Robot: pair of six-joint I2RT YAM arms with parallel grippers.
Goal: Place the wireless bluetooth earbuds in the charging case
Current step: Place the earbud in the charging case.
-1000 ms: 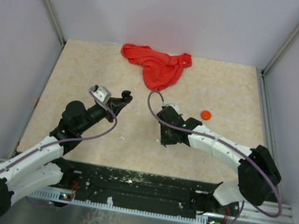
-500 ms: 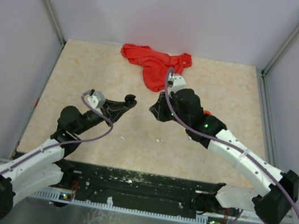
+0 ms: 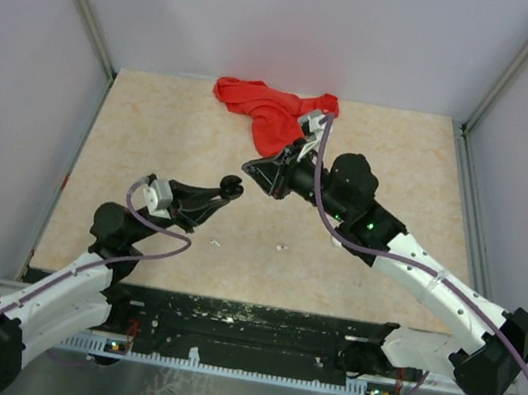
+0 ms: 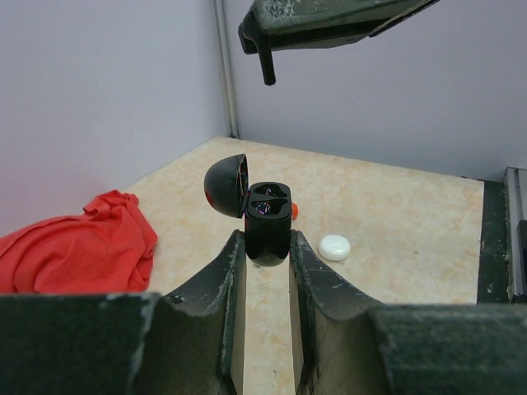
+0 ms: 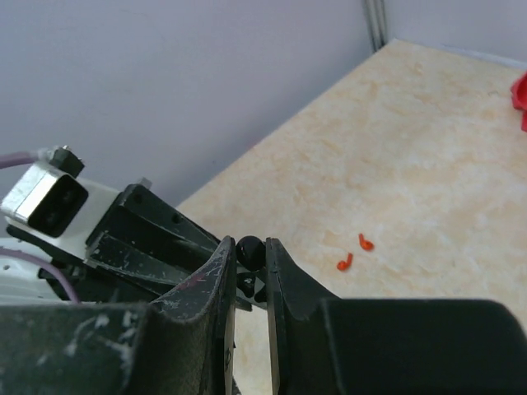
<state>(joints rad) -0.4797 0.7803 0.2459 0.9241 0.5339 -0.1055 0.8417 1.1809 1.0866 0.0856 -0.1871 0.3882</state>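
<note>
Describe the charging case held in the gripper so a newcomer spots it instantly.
On the tan marbled table, look at the left gripper: it is shut on a small glossy black charging case held above the surface. Unlike the white oval piece and red cloth lying on the table, it is black with its lid flipped open.

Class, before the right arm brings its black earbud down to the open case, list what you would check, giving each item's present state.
1. Grip of the left tool on the black case: ok.
2. Open lid, sockets showing: ok.
3. Pinch of the right tool on the black earbud: ok.
4. Earbud lined up over a socket: cannot tell.
5. Earbud turned to fit the socket: cannot tell.
6. Earbud seated in the case: not ok, the tools are apart.
</note>
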